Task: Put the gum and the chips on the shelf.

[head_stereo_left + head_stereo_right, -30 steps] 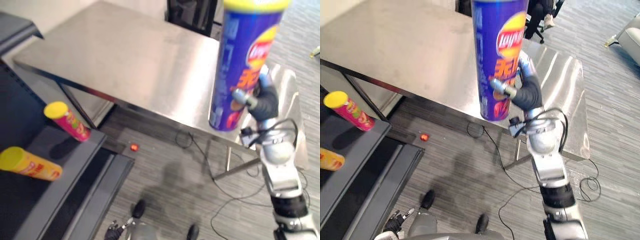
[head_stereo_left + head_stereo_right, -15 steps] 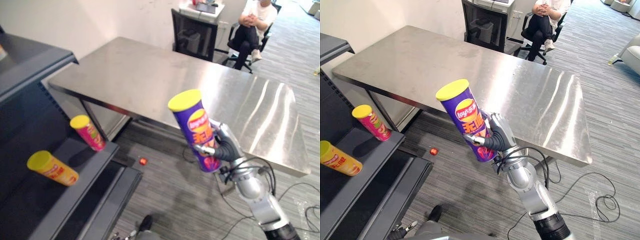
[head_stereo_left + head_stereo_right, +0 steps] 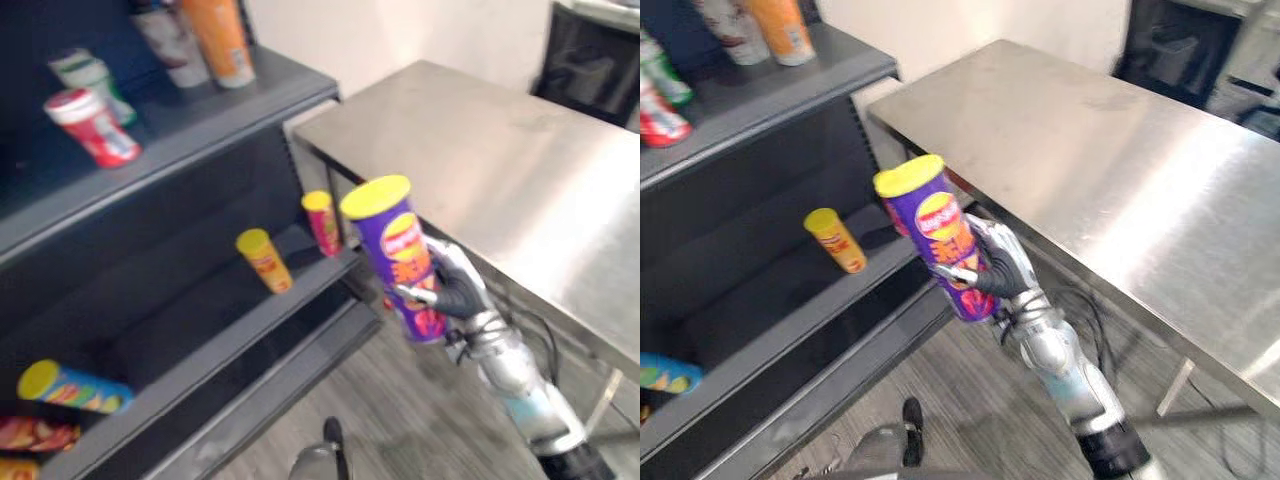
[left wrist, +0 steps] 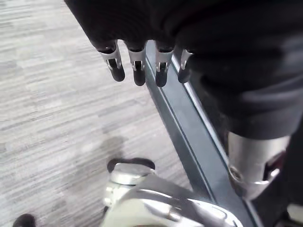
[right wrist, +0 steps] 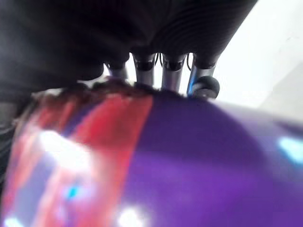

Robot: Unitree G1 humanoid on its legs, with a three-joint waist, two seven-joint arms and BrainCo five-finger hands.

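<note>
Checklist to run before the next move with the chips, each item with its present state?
1. Grip: ok, right hand curled round the purple chips can, on its lower half.
2. Can upright: not ok, lid leans toward the shelf.
3. Free spot: ok, bare middle board beside the yellow can.
4. Clearance from the pink can: cannot tell.
5. Spare hand: ok, left hand fingers straight, above the floor.

A dark shelf unit (image 3: 200, 125) stood just beside a steel table (image 3: 500, 170). Its top board held a red can (image 3: 92, 128) and an orange bottle (image 3: 220, 40). The board below carried a yellow tube (image 3: 264, 261) and a pink tube (image 3: 323, 222), and further left on it a blue tube (image 3: 72, 388).
</note>
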